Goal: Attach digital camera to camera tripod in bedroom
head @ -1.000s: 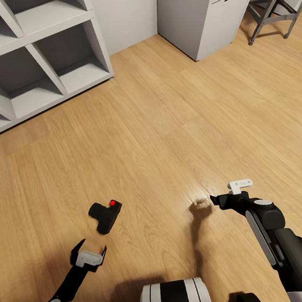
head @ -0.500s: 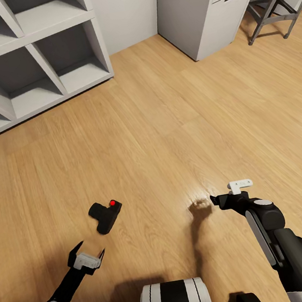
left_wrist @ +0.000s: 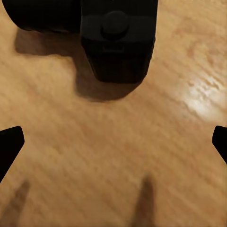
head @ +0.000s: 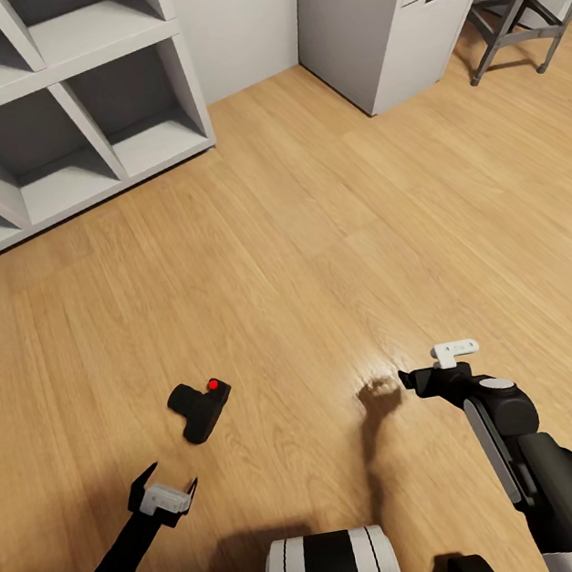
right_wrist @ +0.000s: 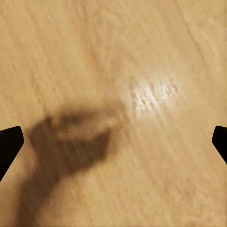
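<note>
Left wrist view, digital camera (left_wrist: 116,40) cut off, fingertips (left_wrist: 9,144) barely showing

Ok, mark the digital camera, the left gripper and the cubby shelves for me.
digital camera (head: 200,410): head view, middle of its black body.
left gripper (head: 166,482): head view, midway between its fingertips.
cubby shelves (head: 180,67): head view, right upright panel.

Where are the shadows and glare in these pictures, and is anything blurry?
Head view: sharp; a glare patch on the floor beside the right hand, whose dark shadow falls there. Left wrist view: the digital camera is soft-edged, casts a shadow on the wood, glare off to one side. Right wrist view: a hand-shaped shadow and a bright glare spot, wood grain slightly blurred.
</note>
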`<state>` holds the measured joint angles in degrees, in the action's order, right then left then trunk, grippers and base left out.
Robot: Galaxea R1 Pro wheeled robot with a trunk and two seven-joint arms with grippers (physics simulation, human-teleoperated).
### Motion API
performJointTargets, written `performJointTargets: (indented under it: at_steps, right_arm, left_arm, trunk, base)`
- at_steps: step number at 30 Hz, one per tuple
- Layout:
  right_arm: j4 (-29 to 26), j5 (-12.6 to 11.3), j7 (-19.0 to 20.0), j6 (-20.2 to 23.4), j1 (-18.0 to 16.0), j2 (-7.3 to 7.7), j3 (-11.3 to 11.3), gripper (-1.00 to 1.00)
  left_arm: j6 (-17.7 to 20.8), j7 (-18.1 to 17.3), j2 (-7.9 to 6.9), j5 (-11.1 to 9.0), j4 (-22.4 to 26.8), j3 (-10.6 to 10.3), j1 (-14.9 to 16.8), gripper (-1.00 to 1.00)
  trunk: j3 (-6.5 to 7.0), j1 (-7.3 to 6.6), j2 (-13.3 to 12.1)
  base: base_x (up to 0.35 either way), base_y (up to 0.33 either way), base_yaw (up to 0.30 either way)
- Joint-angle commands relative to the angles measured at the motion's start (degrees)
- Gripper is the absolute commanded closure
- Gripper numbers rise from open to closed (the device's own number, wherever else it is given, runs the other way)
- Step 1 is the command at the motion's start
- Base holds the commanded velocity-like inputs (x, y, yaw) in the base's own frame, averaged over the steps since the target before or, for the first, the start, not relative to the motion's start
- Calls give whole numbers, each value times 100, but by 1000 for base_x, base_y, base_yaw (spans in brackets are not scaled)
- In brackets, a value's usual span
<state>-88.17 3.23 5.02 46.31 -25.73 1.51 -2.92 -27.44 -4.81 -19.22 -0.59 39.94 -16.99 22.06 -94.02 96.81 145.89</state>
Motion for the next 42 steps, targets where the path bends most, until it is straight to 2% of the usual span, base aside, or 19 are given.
performJointTargets:
  at_steps: [1, 7, 15, 20, 23, 25, 28, 32, 34, 42]
  right_arm:
    - [-7, 42, 52, 27, -2, -1, -7, -100]
    - [-4, 50, 52, 27, -2, -2, -7, -100]
    - [-4, 52, 52, 27, -2, 5, -14, -100]
    - [-3, 54, 52, 27, -2, 8, -11, -100]
    - [-1, 53, 52, 27, -2, 7, -11, -100]
    - [-2, 54, 52, 27, -2, 9, -14, -100]
    - [-2, 55, 52, 27, -2, 15, -15, -100]
    - [-4, 58, 52, 27, -2, 20, -16, -100]
    - [-5, 61, 52, 27, -2, 22, -16, -100]
    - [-6, 64, 52, 27, -2, 24, -16, -100]
  left_arm:
    - [-18, -2, -4, -6, -1, -15, 4, -100]
    - [-16, -2, 3, -3, 4, -15, 21, -100]
    - [21, -2, 72, -26, -16, -15, 396, -100]
    - [27, -2, 75, -29, -66, -15, 452, -100]
    - [28, -2, 80, -29, -136, -15, 519, -100]
    - [28, -2, 89, -23, -309, -20, 687, -100]
    - [29, -2, 140, -3, -470, -22, 785, -100]
    - [29, -2, 308, -2, -593, -30, 861, -100]
    - [29, -2, 347, -3, -613, -31, 881, -100]
    - [29, -2, 404, -3, -695, -33, 943, -100]
  trunk:
    - [-3, -1, 1]
    - [-3, -1, 1]
    - [-3, -1, 1]
    - [-3, -1, 1]
    - [-3, -1, 1]
    - [-3, -1, 1]
    - [-3, -1, 1]
    - [-3, -1, 1]
    - [-3, -1, 1]
    - [-3, -1, 1]
  base:
    - [0, 0, 0]
    - [0, 0, 0]
    - [0, 0, 0]
    - [0, 0, 0]
    - [0, 0, 0]
    - [0, 0, 0]
    - [0, 0, 0]
    - [0, 0, 0]
    - [0, 0, 0]
    - [0, 0, 0]
